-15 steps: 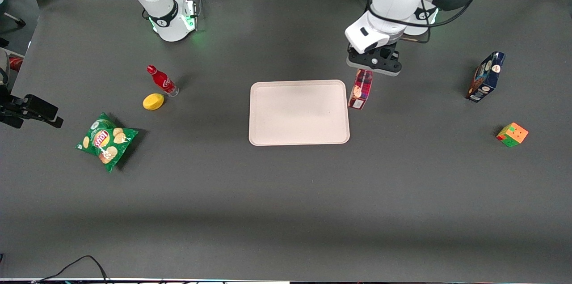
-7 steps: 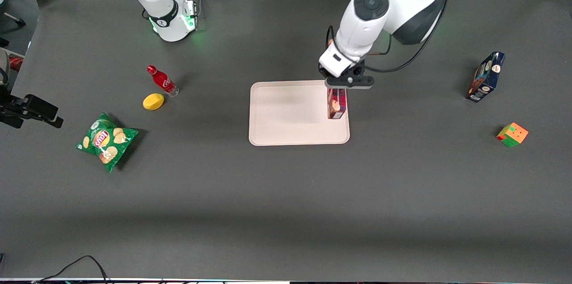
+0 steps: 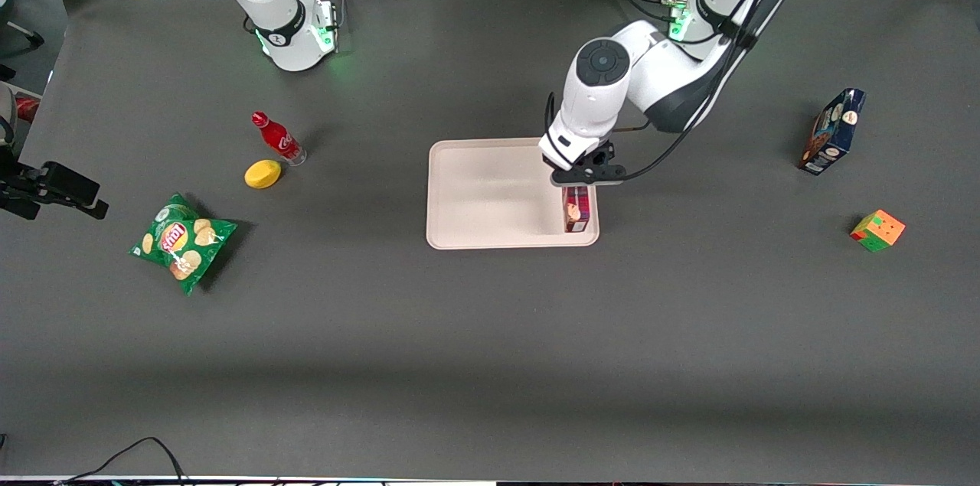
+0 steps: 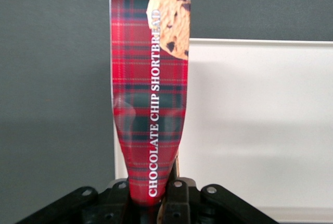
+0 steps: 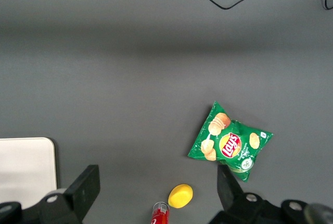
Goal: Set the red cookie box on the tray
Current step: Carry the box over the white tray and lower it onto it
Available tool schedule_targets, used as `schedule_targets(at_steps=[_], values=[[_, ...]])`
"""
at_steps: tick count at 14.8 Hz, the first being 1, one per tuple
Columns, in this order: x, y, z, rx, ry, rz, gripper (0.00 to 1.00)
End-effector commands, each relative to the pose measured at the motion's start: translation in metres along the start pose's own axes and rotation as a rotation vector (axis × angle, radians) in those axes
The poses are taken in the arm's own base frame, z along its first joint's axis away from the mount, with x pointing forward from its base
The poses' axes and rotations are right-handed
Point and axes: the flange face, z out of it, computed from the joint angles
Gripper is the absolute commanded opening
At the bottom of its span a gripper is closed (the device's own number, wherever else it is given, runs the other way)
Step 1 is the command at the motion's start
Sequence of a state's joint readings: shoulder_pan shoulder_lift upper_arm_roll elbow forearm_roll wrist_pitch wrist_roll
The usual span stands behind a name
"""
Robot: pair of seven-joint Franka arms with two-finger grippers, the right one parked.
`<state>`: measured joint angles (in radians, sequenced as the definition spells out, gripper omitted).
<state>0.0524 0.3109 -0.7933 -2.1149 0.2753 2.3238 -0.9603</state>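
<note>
Chips first: a green bag of Lay's chips (image 3: 182, 239) lies at the left of the front frame, toward the parked arm's end of the dark grey counter (image 3: 490, 348). Up and to the right of it sit a yellow lemon (image 3: 262, 174) and a small red cola bottle (image 3: 279, 138), the two just beside each other, the bottle farther from the camera.

Around the middle of the frame lies the tray (image 3: 490, 195), pale beige-pink with rounded corners. The working arm's gripper (image 3: 586, 178) hangs over the tray's right-hand part, and its jaws are closed on the red cookie box (image 3: 576, 212). The box stands on end inside the tray's lower right corner in the frame, close to the rim on that edge; whether its lower end rests on the tray floor or is held just clear of it cannot be told.

The wrist camera looks along the box (image 4: 151, 104): dark-red plaid, the words "CHOCOLATE CHIP SHORTBREAD" running up it, a cookie picture at the end away from the jaws. The carton is squeezed narrow where the black fingers (image 4: 176, 200) clamp it, with the tray (image 4: 260, 130) beneath.

Further right in the front frame a dark blue cookie box (image 3: 832, 132) stands tilted, well apart from the tray, and nearer the camera sits a colourful puzzle cube (image 3: 877, 230).
</note>
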Motion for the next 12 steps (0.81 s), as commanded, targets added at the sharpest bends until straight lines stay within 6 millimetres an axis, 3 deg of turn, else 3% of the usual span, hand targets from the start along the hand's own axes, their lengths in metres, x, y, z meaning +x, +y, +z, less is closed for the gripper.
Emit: schedule_targets(at_steps=[1,7,12], values=[[-0.005,0.009,0.023,0.010,0.022,-0.013,0.08],[-0.016,0.008,0.065,-0.015,0.003,-0.010,0.08],[-0.019,0.005,0.078,0.007,0.005,-0.020,0.10]])
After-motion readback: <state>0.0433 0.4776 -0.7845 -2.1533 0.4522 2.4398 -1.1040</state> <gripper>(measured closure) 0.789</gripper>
